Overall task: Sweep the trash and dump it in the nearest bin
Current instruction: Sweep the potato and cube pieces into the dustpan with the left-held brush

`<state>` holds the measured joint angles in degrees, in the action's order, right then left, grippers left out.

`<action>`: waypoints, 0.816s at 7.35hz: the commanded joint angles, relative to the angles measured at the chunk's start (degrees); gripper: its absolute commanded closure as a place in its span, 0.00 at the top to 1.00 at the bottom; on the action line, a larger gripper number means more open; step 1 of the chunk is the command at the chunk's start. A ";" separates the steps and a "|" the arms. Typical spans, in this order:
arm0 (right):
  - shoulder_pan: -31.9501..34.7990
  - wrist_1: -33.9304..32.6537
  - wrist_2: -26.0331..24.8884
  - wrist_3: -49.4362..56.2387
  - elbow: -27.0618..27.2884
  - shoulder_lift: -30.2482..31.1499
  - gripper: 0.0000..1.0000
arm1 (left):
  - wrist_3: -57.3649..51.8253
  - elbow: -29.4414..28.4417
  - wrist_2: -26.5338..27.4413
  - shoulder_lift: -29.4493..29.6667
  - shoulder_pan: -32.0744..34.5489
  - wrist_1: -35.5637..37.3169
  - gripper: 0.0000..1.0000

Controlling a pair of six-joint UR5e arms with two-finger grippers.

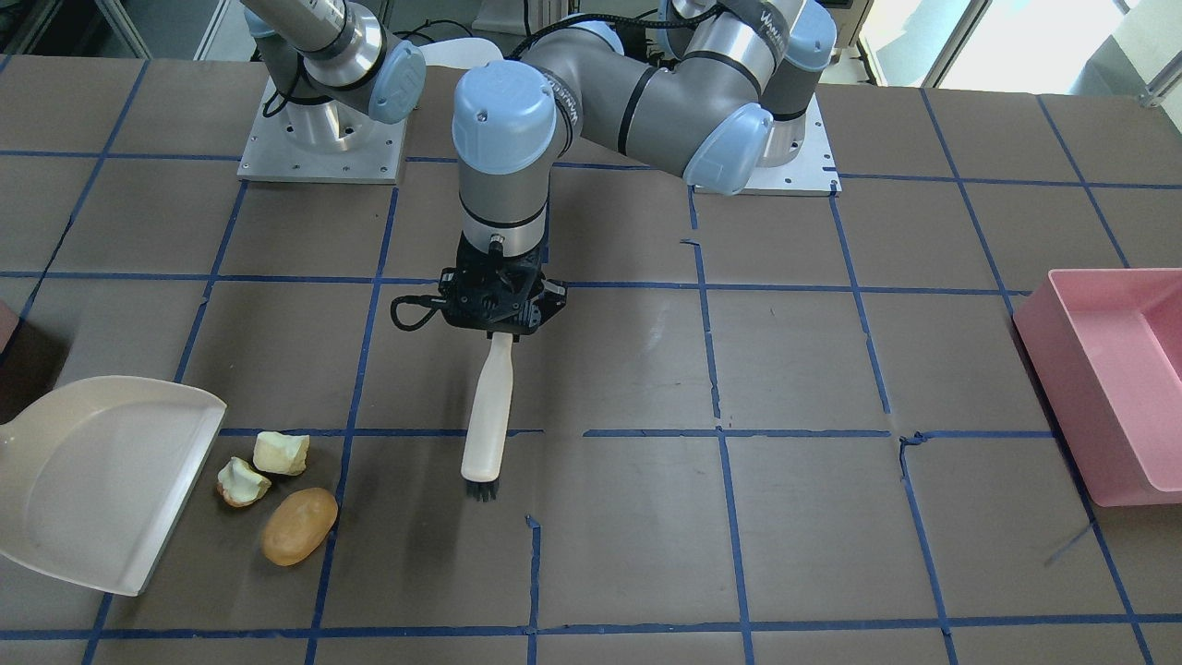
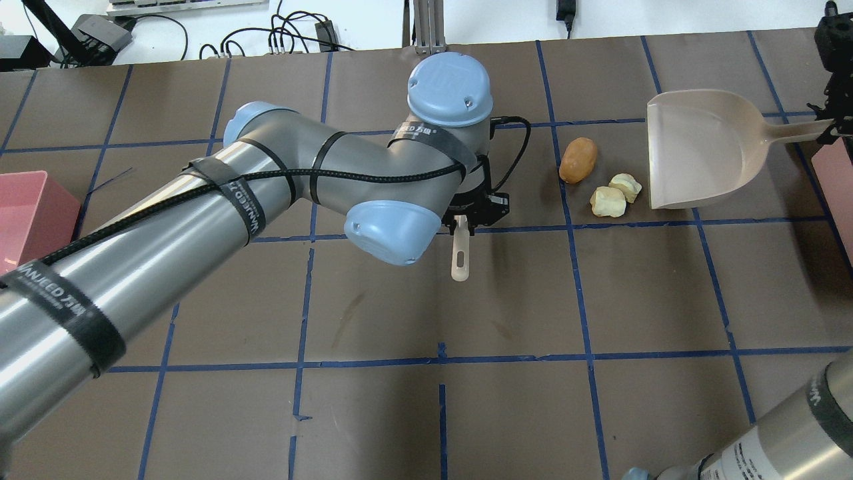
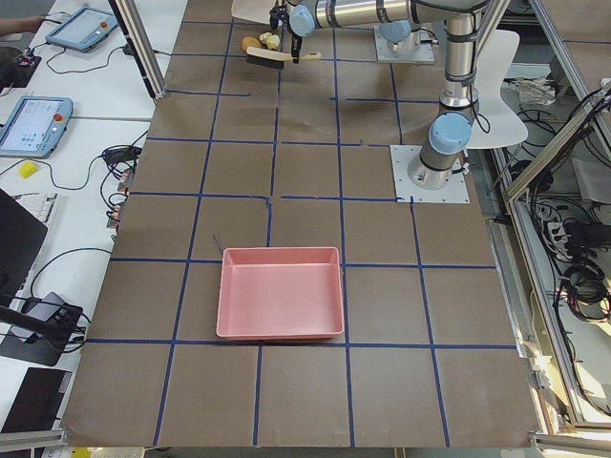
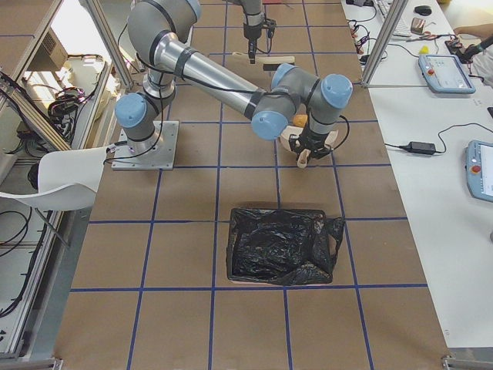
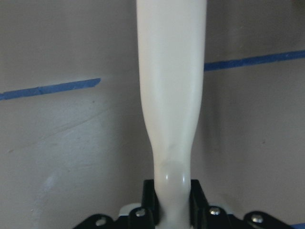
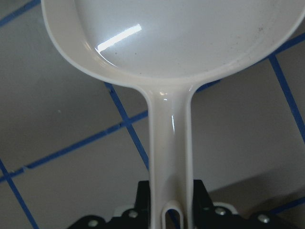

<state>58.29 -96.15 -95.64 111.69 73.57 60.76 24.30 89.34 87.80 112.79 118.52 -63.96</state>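
The trash lies together: an orange-brown lump (image 1: 299, 525) (image 2: 577, 160) and two pale yellow-green chunks (image 1: 281, 453) (image 1: 242, 482) (image 2: 608, 201). They sit just off the open lip of a cream dustpan (image 1: 102, 471) (image 2: 700, 147). My right gripper (image 6: 170, 205) (image 2: 830, 130) is shut on its handle. My left gripper (image 1: 500, 332) (image 5: 174, 200) is shut on a cream brush (image 1: 488, 416). The brush's dark bristles (image 1: 480, 489) are about one grid square from the lump. The bin (image 2: 841, 200) shows as a pink sliver beyond the dustpan. In the exterior right view it (image 4: 231, 271) holds a black bag.
A large pink tub (image 1: 1108, 388) (image 2: 26, 213) (image 3: 280, 294) stands on the table to my left. Both arm bases (image 1: 319, 152) sit on plates at the robot's side. Blue tape lines grid the brown tabletop. Cables and tablets lie beyond the table's edge.
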 commanded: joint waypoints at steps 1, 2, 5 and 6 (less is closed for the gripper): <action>-0.54 1.84 -5.51 9.91 -0.89 -2.75 0.00 | 4.85 -9.75 -0.53 8.98 3.37 0.06 0.03; -0.54 2.89 -5.43 10.30 -0.97 -2.93 0.00 | 5.67 -14.06 -0.53 12.24 4.87 -0.03 0.03; -0.10 0.97 -1.31 8.38 -0.36 -3.89 0.00 | 4.88 -22.17 -0.62 19.02 5.32 0.15 0.03; 0.16 -0.25 -0.43 6.97 0.42 -4.07 0.00 | 4.45 -23.75 -0.62 20.35 5.32 0.15 0.03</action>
<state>58.21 -95.12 -97.44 120.18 73.25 57.15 29.14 67.99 87.19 131.08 123.77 -63.86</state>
